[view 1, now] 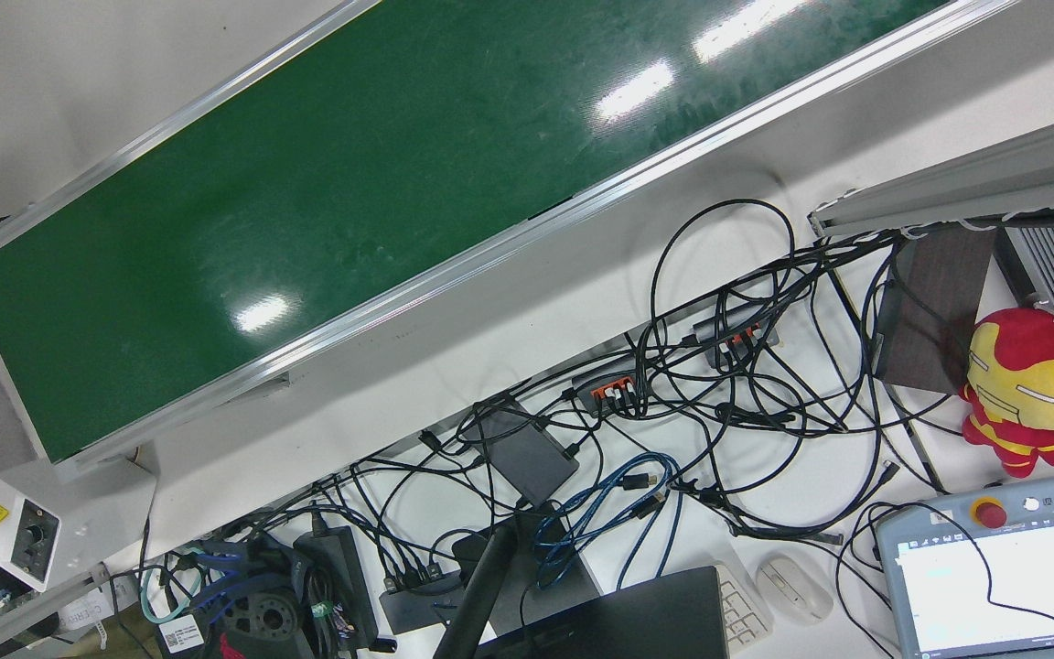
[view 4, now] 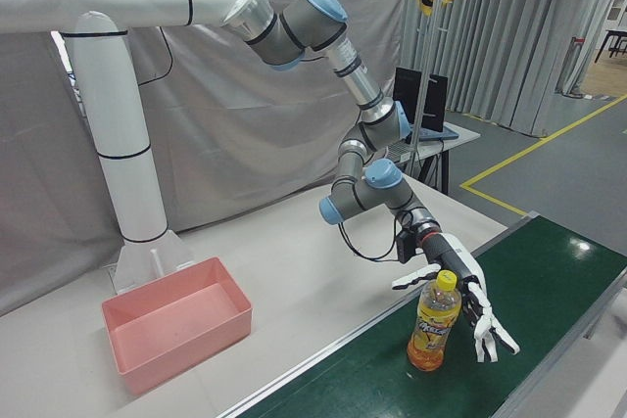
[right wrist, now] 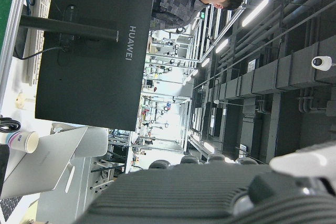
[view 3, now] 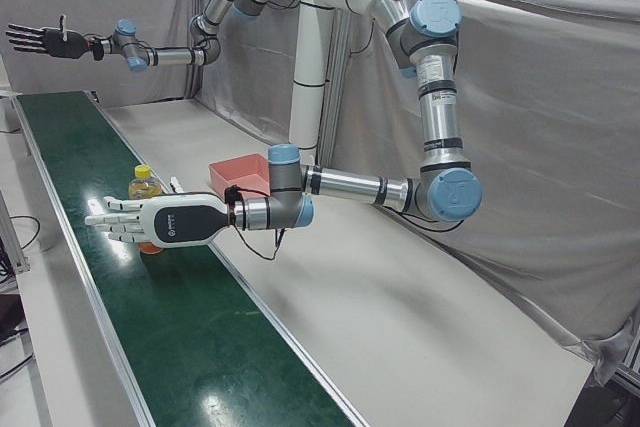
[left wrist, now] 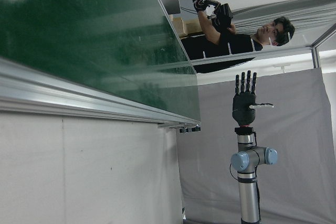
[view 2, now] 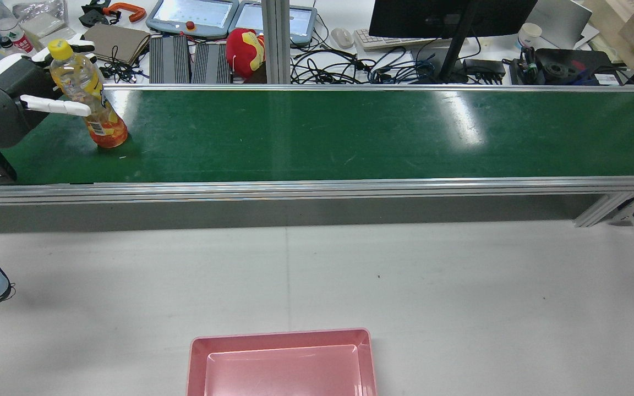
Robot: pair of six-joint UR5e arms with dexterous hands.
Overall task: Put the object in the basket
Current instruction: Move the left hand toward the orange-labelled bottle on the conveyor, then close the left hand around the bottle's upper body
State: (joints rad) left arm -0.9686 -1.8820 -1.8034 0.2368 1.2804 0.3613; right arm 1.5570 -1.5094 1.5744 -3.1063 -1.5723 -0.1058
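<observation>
A clear bottle of orange drink with a yellow cap (view 2: 105, 124) stands on the green conveyor belt (view 2: 350, 132) at its left end. It also shows in the left-front view (view 3: 145, 187) and the right-front view (view 4: 434, 325). My left hand (view 2: 20, 102) (view 3: 160, 222) (view 4: 465, 286) is open at the bottle, fingers spread on either side of it; I cannot tell whether they touch it. My right hand (view 3: 40, 40) (left wrist: 244, 100) is open and empty, raised high over the belt's far end. The pink basket (view 2: 281, 344) (view 4: 176, 325) sits empty on the white table.
The belt's aluminium rail (view 2: 317, 187) runs between the belt and the white table (view 2: 460, 275). Behind the belt are a monitor (view 2: 449, 16), cables (view 1: 719, 384), a red plush toy (view 2: 245, 49) and teach pendants (view 2: 193, 14).
</observation>
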